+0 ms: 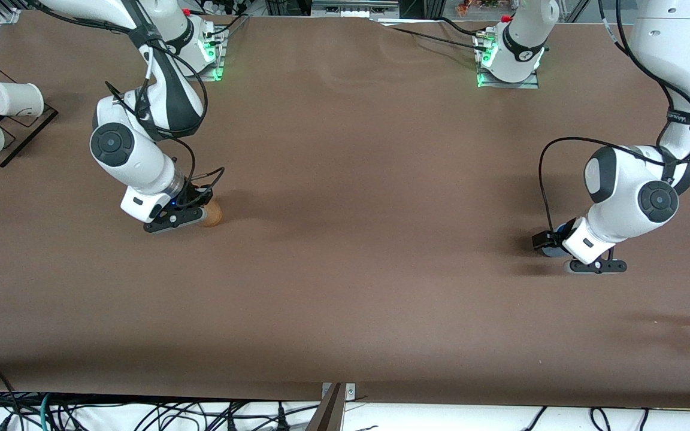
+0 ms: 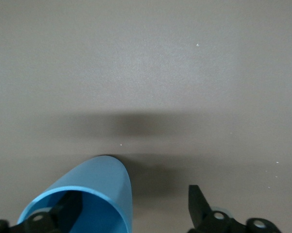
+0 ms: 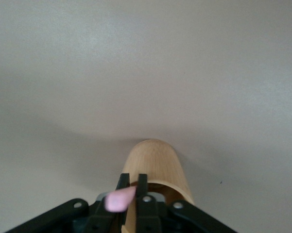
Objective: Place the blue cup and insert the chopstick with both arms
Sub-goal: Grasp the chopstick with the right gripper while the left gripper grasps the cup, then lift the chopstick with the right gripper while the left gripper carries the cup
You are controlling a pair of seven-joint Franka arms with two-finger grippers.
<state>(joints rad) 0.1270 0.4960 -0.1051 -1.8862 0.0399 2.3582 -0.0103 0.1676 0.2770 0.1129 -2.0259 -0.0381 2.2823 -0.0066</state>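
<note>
- Our left hand (image 2: pixel 131 225) is down low at the left arm's end of the brown desk (image 1: pixel 357 179). It is open wide, with one finger inside the small light-blue tapered cup (image 2: pixel 87 196) and one finger (image 2: pixel 200 206) outside, so the cup wall sits between them.
- We should close softly on the wall and lift straight up, so the cup does not tip.
- Our right hand (image 3: pixel 131 194) is low at the right arm's end. Its fingers are pinched tight on the thin pink chopstick (image 3: pixel 119 199), at the rim of the tan wooden round holder (image 3: pixel 155 167).
- We should pull the stick up slowly so the holder stays standing.
- The blue cup looks empty inside except for our finger.
- We cannot see into the wooden holder well.
</note>
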